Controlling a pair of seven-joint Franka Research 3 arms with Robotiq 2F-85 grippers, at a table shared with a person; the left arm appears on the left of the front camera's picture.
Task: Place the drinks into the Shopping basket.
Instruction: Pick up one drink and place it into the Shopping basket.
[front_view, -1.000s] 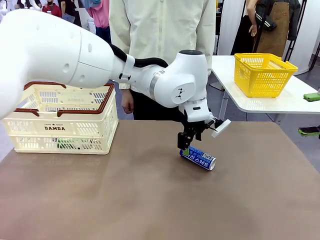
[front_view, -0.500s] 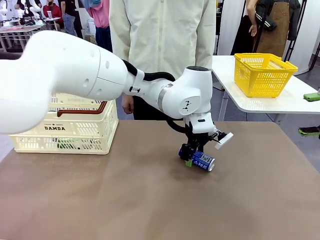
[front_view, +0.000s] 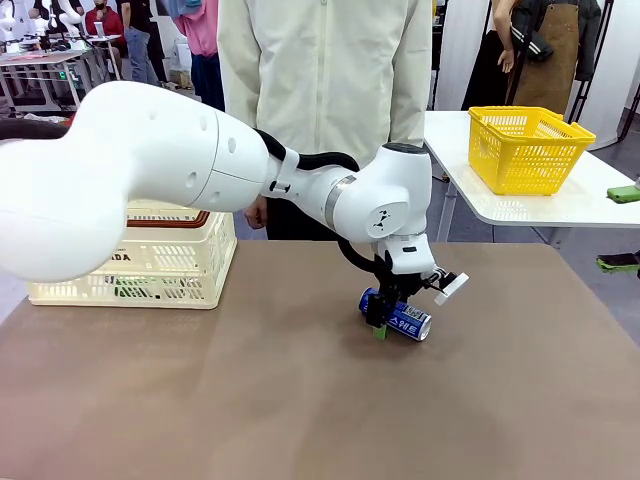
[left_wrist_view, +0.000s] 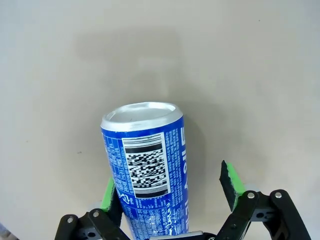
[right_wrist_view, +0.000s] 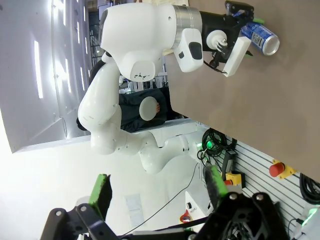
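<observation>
Basket (front_view: 190, 262) half hidden by arm; green can (front_view: 130, 289) perhaps inside.

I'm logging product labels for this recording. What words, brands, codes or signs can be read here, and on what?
"MDA", the end of a word whose start the arm hides: side of the white basket.
White Korean lettering: blue can, too small to read in the front view.
Square printed code and sideways white letters: same can in the left wrist view; neither can be read.
Nothing else is legible.
</observation>
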